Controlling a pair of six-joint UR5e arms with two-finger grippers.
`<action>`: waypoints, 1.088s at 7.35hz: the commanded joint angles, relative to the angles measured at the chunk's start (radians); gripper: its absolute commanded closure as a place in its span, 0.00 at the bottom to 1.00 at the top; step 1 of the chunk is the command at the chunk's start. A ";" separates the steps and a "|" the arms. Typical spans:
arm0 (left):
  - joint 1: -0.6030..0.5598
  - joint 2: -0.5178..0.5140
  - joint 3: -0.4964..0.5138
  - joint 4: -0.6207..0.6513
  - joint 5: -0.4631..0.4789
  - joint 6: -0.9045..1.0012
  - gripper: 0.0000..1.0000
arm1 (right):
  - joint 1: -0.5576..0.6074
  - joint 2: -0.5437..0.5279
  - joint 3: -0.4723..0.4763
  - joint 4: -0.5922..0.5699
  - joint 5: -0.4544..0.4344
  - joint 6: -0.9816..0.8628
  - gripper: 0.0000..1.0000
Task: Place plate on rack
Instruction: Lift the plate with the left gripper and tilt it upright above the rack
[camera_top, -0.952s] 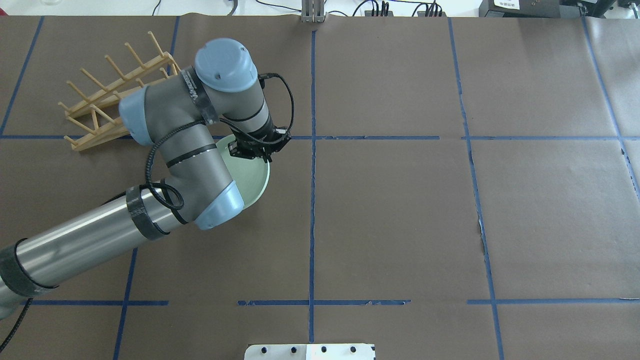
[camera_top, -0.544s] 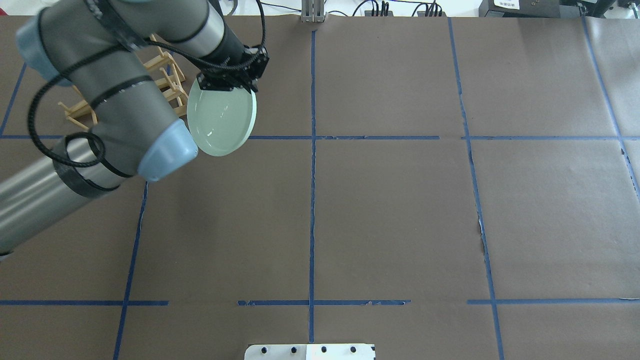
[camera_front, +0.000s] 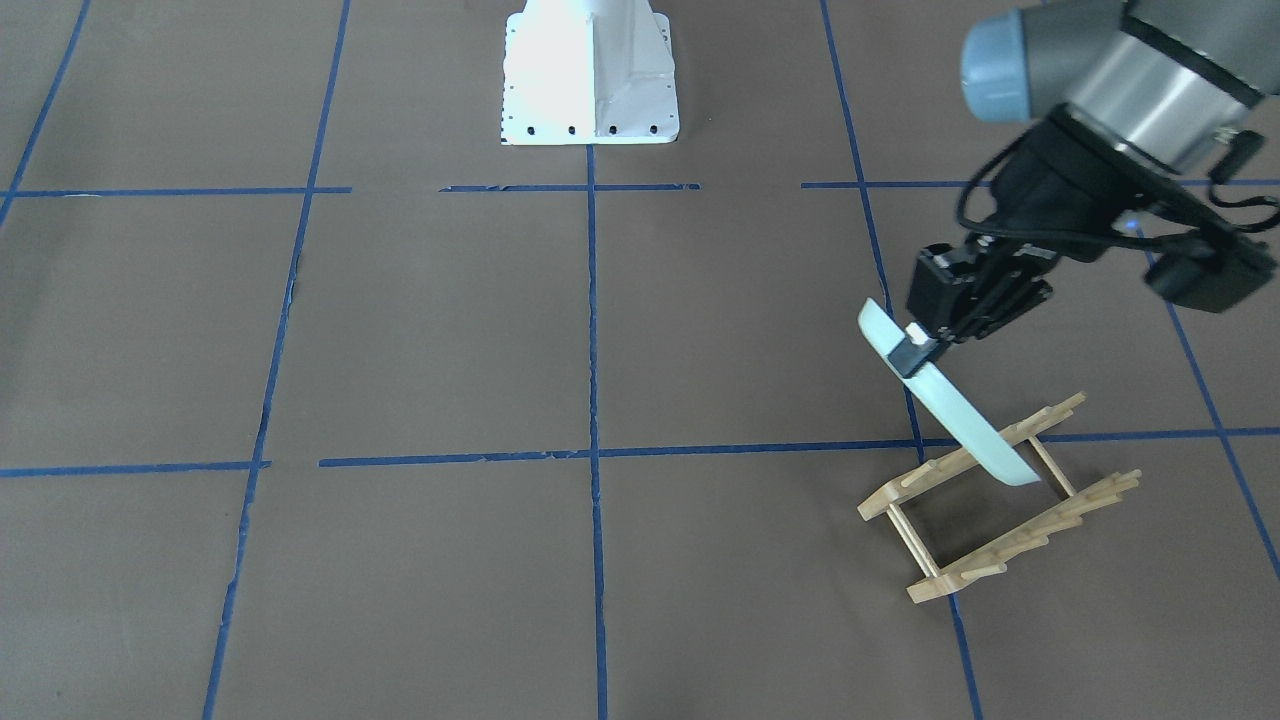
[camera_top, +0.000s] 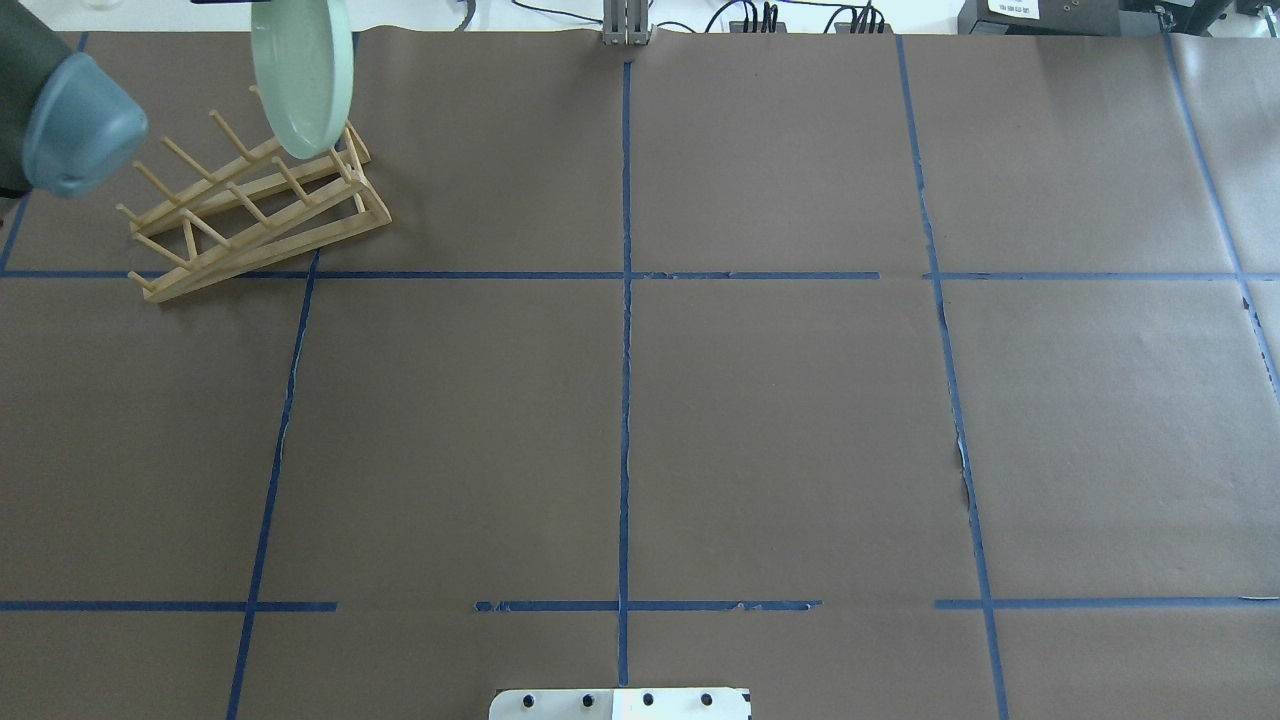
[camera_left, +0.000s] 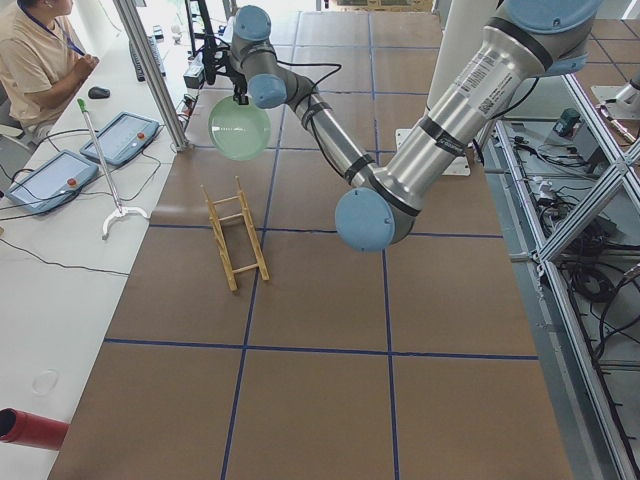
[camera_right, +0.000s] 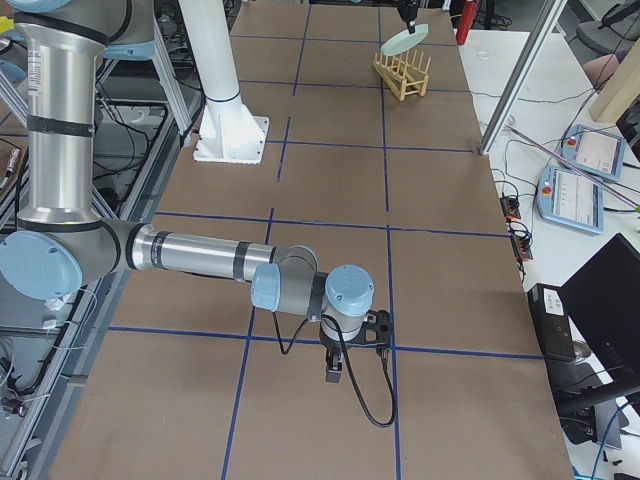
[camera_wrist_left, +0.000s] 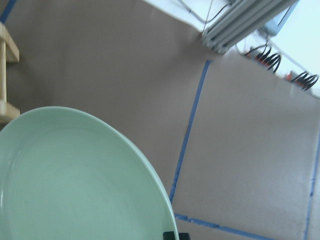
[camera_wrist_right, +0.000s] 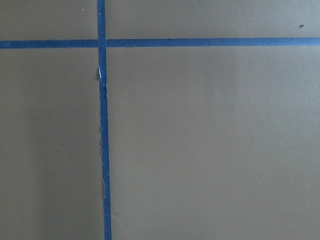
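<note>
My left gripper (camera_front: 912, 352) is shut on the rim of the pale mint-green plate (camera_front: 950, 415) and holds it tilted on edge in the air. The plate's lower edge hangs over the far end of the light wooden rack (camera_front: 1020, 540). In the overhead view the plate (camera_top: 300, 80) sits above the rack (camera_top: 270, 240) at the far left, and the gripper is cut off by the top edge. The left wrist view shows the plate (camera_wrist_left: 75, 180) filling its lower left. My right gripper (camera_right: 333, 368) hangs low over the table near the robot's right end; I cannot tell whether it is open or shut.
The white robot base (camera_front: 590, 70) stands at the table's middle edge. Blue tape lines (camera_top: 625, 300) grid the brown paper. A metal post (camera_top: 627, 25) stands at the far edge. An operator (camera_left: 35, 60) sits beside the table near the rack, with tablets (camera_left: 120, 135).
My left arm lifted the plate off the table, carried it away and to the left, and tilted it up on edge above the rack. The rack has not moved.
</note>
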 joint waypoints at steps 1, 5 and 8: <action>-0.102 0.039 0.203 -0.249 -0.189 0.077 1.00 | 0.000 0.000 0.000 -0.002 0.000 -0.001 0.00; -0.092 0.030 0.312 -0.585 -0.094 -0.012 1.00 | 0.000 0.000 0.000 -0.002 0.000 -0.001 0.00; -0.055 0.037 0.411 -0.948 0.036 -0.266 1.00 | 0.000 0.000 0.000 -0.002 0.000 -0.001 0.00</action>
